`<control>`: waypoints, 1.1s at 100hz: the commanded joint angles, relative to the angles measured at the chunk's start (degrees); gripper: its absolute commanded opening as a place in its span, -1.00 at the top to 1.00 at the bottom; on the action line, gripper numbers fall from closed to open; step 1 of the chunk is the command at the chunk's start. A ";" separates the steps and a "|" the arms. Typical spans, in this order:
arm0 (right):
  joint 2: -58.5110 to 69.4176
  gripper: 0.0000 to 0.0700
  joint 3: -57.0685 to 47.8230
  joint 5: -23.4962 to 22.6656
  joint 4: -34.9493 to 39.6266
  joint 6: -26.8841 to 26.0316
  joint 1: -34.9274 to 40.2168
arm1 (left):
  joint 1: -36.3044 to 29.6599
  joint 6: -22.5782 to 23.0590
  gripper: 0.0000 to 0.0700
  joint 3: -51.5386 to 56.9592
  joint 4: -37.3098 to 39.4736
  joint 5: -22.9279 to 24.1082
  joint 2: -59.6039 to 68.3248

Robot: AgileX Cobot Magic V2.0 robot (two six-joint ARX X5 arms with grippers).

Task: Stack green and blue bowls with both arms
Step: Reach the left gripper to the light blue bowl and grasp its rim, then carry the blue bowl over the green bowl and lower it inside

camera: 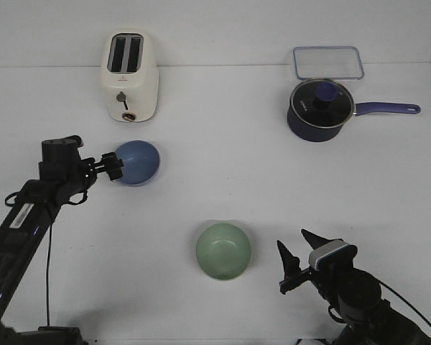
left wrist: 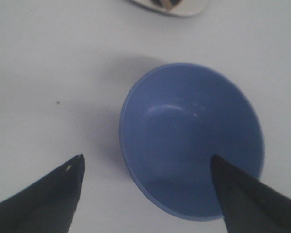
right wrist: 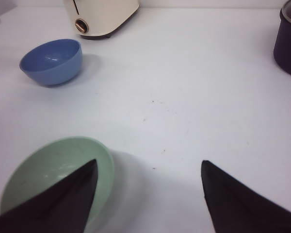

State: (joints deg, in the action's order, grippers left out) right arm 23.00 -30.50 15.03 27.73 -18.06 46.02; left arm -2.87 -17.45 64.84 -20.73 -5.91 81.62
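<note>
The periwinkle blue bowl (camera: 138, 162) sits upright on the white table at the left, in front of the toaster. My left gripper (camera: 113, 167) is open at the bowl's left rim. In the left wrist view (left wrist: 147, 158) one finger is over the inside of the blue bowl (left wrist: 191, 138) and the other is outside it. The pale green bowl (camera: 223, 251) sits near the front centre. My right gripper (camera: 292, 238) is open just right of it. In the right wrist view (right wrist: 149, 163) one finger overlaps the green bowl's (right wrist: 53, 174) rim, and the blue bowl (right wrist: 52, 60) shows farther off.
A cream toaster (camera: 130, 75) stands at the back left, close behind the blue bowl. A dark blue long-handled saucepan (camera: 320, 109) with a glass lid stands at the back right, with a clear rectangular container (camera: 328, 62) behind it.
</note>
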 commanded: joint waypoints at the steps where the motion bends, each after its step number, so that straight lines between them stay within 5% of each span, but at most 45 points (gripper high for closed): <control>1: 0.31 -0.25 -0.44 0.07 -1.09 1.25 0.52 | -0.13 0.70 -0.39 1.38 0.72 -0.57 4.94; 32: 0.31 -0.25 -0.42 0.07 -1.07 1.42 0.52 | -0.15 -0.94 -0.12 1.44 7.67 -0.13 15.23; 47: 0.31 -0.25 -0.44 0.07 -0.92 1.42 0.52 | -0.63 -1.22 0.75 1.44 8.17 -0.13 16.15; 55: 0.31 -0.25 -0.44 0.04 -0.85 1.38 0.52 | -0.83 -0.94 0.99 1.44 8.13 -0.13 16.15; 77: 0.28 -0.25 -0.44 0.04 -0.63 1.42 0.52 | -0.96 -0.39 0.97 1.46 7.28 -0.48 13.66; 110: 0.28 -0.25 -0.44 0.28 -0.68 1.44 0.52 | -7.30 1.81 0.97 1.31 -0.13 -6.29 -6.25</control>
State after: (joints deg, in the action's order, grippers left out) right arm 23.00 -30.50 15.07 27.62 -17.32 46.02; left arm -7.94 -16.80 65.41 -19.00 -10.92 76.64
